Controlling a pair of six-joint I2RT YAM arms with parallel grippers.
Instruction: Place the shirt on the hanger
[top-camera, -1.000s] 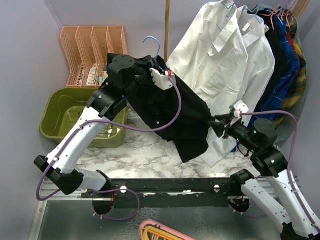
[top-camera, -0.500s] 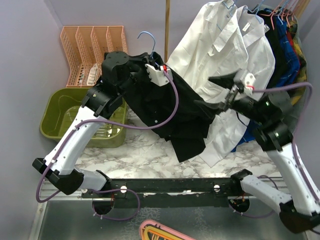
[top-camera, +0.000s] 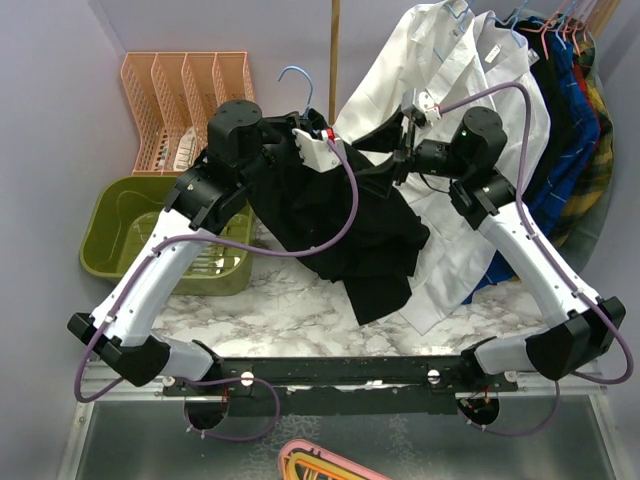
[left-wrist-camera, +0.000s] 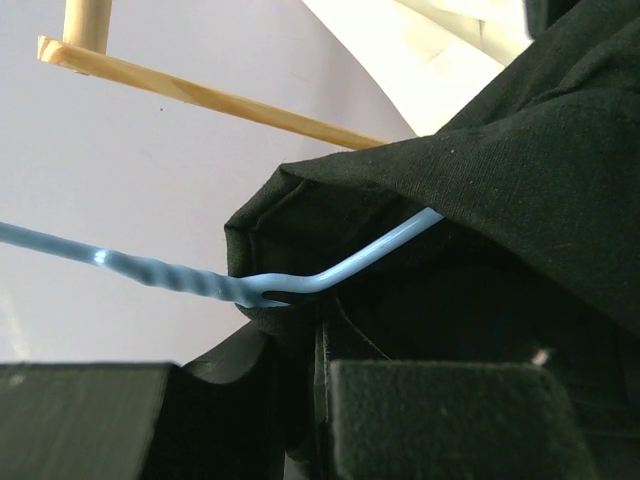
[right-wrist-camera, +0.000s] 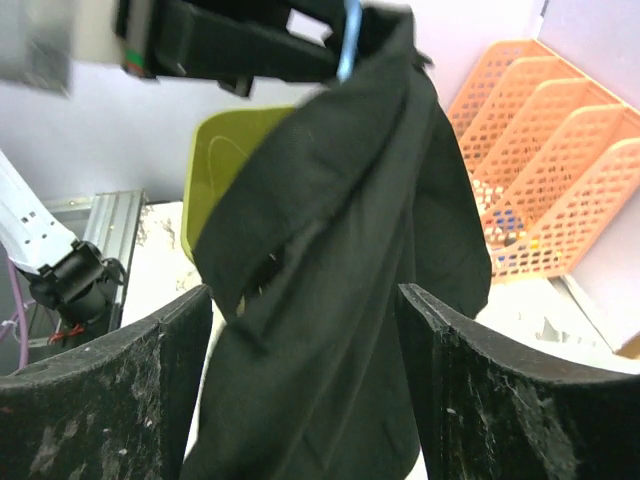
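Shirt (top-camera: 340, 220), soft black cloth, drapes thin wire hanger (left-wrist-camera: 350, 265) pinched by left claw (left-wrist-camera: 321, 355); right claw (right-wrist-camera: 303, 300) spread.

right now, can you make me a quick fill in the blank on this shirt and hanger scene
1. The left tool is shut on a wire hanger coloured light ___.
2. The shirt draped over that hanger is ___.
3. The two hanging shirts nearest the wooden pole are ___.

Missing words: blue; black; white
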